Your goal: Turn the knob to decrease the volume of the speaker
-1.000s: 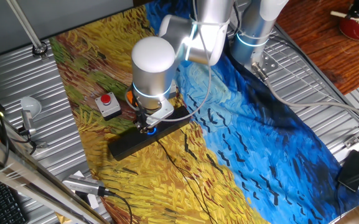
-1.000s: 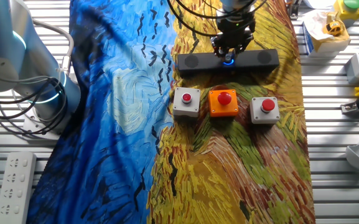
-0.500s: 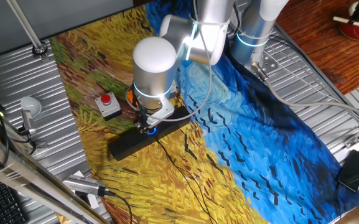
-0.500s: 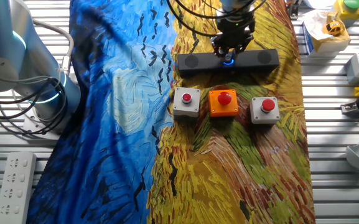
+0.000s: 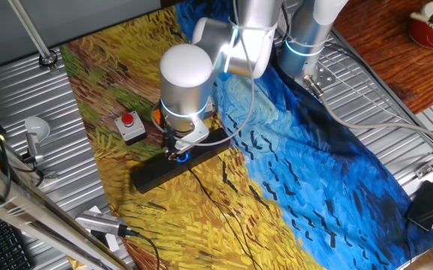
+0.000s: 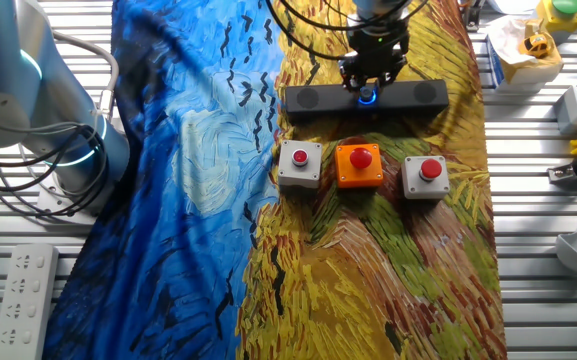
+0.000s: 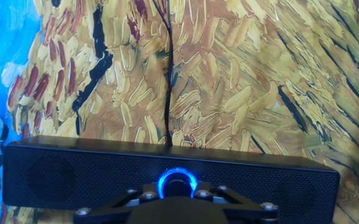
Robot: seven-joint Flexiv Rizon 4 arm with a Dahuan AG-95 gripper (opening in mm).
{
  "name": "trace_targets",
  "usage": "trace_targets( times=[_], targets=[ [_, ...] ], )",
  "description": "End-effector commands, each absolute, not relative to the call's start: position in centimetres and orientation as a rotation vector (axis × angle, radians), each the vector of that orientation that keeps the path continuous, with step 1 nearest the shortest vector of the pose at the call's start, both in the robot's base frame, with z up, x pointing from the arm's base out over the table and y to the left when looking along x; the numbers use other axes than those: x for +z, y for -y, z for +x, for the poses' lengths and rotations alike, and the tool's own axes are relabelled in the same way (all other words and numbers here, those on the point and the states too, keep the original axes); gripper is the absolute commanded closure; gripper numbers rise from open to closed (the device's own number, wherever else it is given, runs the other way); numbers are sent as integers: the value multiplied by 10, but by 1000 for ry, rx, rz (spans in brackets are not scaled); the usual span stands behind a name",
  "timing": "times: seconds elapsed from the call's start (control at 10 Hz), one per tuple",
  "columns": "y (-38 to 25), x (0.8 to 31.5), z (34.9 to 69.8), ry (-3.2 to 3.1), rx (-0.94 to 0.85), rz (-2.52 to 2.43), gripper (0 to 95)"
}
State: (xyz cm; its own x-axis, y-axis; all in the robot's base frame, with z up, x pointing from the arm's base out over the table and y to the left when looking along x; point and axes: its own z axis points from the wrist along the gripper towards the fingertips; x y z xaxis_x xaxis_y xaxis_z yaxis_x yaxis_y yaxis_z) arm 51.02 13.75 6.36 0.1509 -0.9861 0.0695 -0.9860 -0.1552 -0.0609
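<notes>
The speaker (image 5: 150, 175) is a long black bar lying on the painted cloth; it also shows in the other fixed view (image 6: 313, 98) and the hand view (image 7: 73, 174). The knob (image 7: 177, 182), with its glowing blue ring, sits at the bar's middle. It shows as a blue glow in both fixed views (image 5: 181, 157) (image 6: 368, 96). My gripper (image 7: 177, 194) points straight down on the knob, and its fingers close around it (image 5: 177, 152) (image 6: 369, 86). The fingertips themselves can be seen at the knob.
Two grey boxes with red buttons (image 6: 299, 163) (image 6: 427, 175) and an orange box (image 6: 359, 164) stand in a row in front of the speaker. The speaker's thin black cable (image 7: 170, 74) runs away over the cloth. A small black box (image 5: 428, 202) lies at the table's edge.
</notes>
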Motion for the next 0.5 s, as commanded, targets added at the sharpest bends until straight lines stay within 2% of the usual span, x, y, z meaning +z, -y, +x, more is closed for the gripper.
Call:
trace_targets(
  times=[0.1, 0.5],
  targets=[
    [-137, 64, 511, -2058, -144, -2364, 570],
    [-137, 64, 511, -2209, -125, -2215, 570]
  ],
)
